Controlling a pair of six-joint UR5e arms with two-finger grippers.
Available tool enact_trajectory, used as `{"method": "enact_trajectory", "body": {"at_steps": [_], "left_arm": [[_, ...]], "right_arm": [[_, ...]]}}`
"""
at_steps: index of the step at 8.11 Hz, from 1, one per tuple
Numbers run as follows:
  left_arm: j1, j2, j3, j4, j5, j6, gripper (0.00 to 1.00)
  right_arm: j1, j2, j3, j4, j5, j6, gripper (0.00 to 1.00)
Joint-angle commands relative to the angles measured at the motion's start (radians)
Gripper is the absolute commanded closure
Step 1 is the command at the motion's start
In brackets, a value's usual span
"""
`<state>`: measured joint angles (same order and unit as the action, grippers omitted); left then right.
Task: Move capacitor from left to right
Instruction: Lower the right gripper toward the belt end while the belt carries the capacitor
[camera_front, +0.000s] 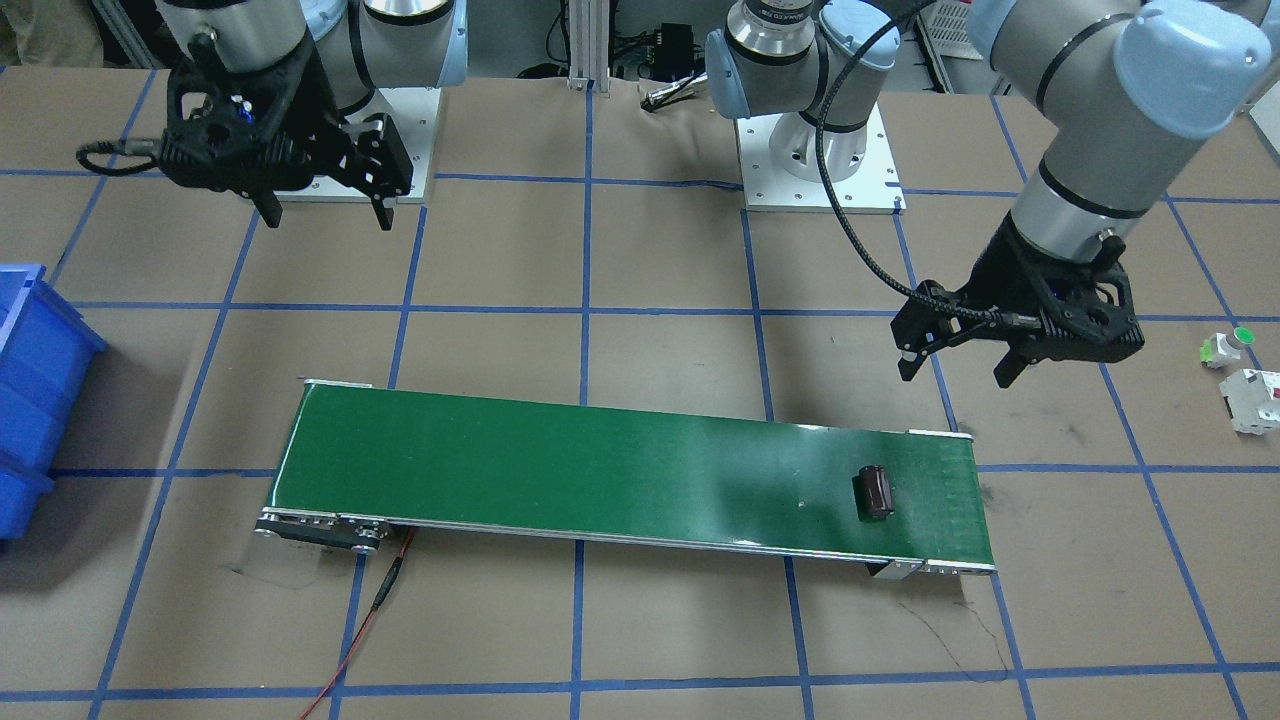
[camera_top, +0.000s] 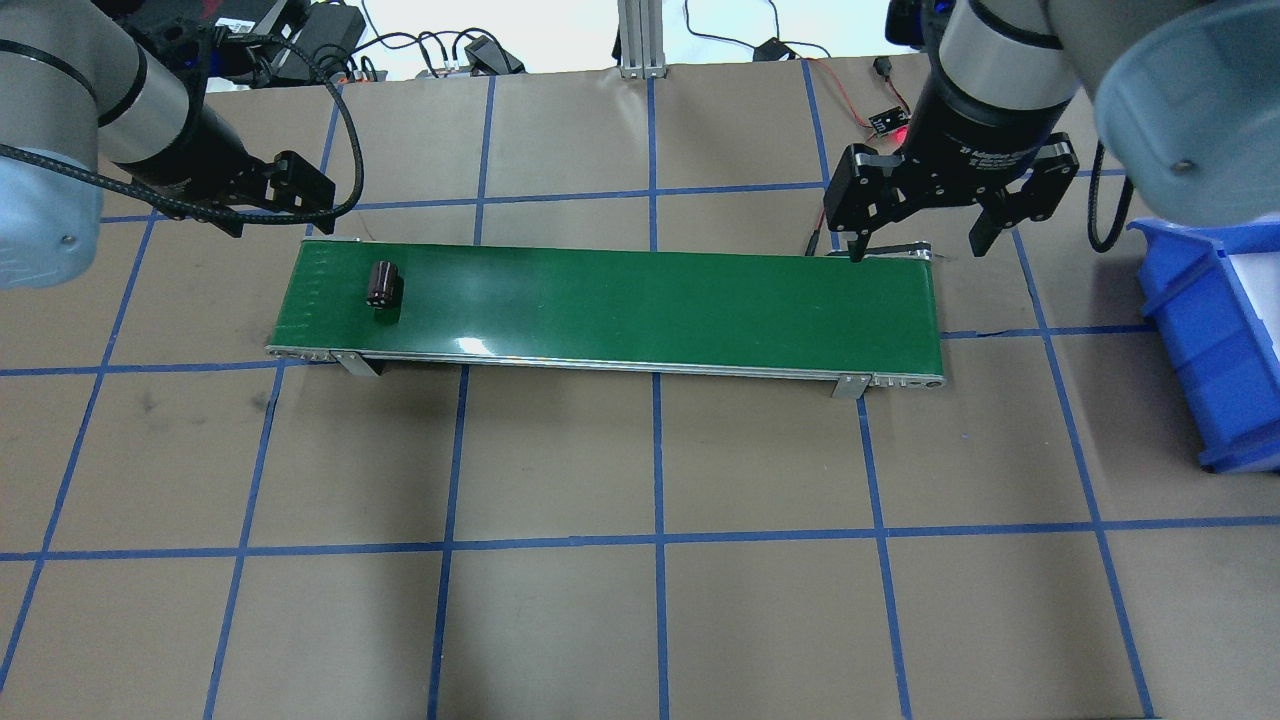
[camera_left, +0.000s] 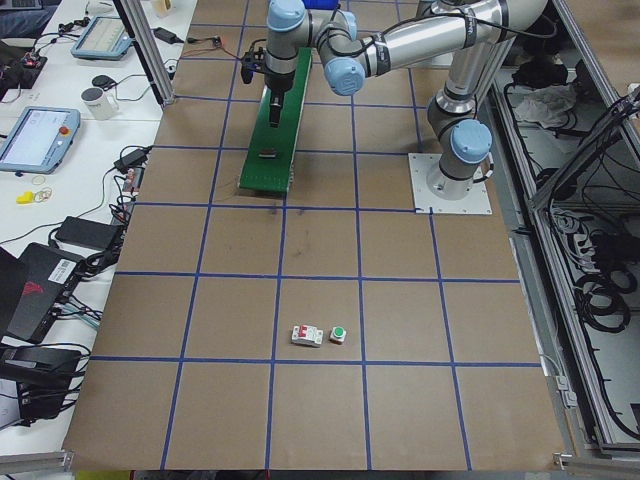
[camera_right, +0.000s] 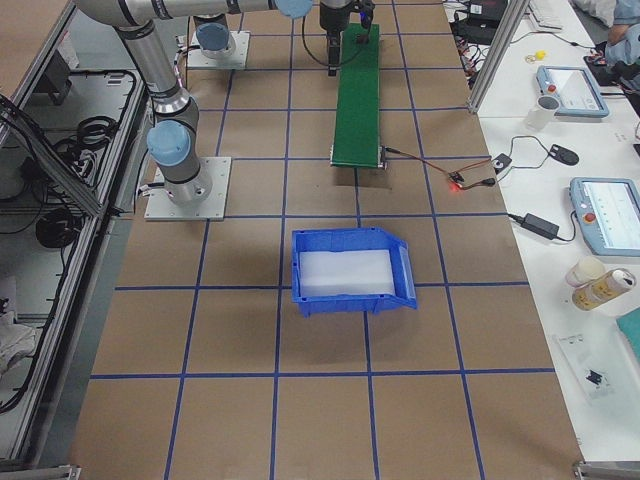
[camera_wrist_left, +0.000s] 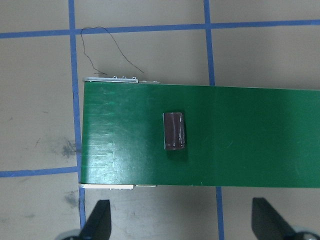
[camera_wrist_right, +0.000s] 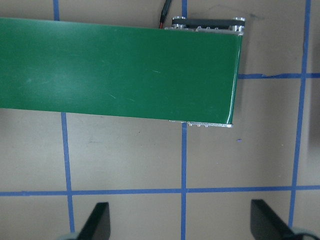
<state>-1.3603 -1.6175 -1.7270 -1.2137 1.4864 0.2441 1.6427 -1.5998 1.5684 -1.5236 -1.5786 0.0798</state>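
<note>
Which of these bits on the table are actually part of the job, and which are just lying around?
Part of the job: capacitor, at the left end of the green conveyor belt; left gripper, open; right gripper, open.
Lying about: white part with green cap; white boxy part with red mark; blue bin, use unclear.

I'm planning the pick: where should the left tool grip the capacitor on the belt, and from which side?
Probably from straight above: the capacitor lies on its side on the conveyor belt, axis across it. Close the open left tool on the curved mid-barrel, along the belt's length, as it is now turned.
</note>
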Motion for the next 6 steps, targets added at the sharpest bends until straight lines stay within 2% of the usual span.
{"method": "enact_trajectory", "body": {"at_steps": [1, 2, 5, 6], "left_arm": [[-0.006, 0.019, -0.002, -0.021, 0.021, -0.008, 0.0], [-0.006, 0.024, -0.002, -0.023, 0.023, -0.006, 0.0], [-0.013, 0.037, -0.002, -0.036, 0.022, -0.009, 0.0], [-0.022, 0.044, 0.0, -0.036, 0.018, -0.009, 0.0]], "right_arm": [[-0.01, 0.115, 0.007, -0.059, 0.008, 0.002, 0.0], [-0.011, 0.153, 0.009, -0.152, 0.008, 0.0, 0.0], [-0.011, 0.202, 0.042, -0.162, 0.009, 0.002, 0.0], [-0.011, 0.207, 0.07, -0.225, 0.006, 0.002, 0.0]]}}
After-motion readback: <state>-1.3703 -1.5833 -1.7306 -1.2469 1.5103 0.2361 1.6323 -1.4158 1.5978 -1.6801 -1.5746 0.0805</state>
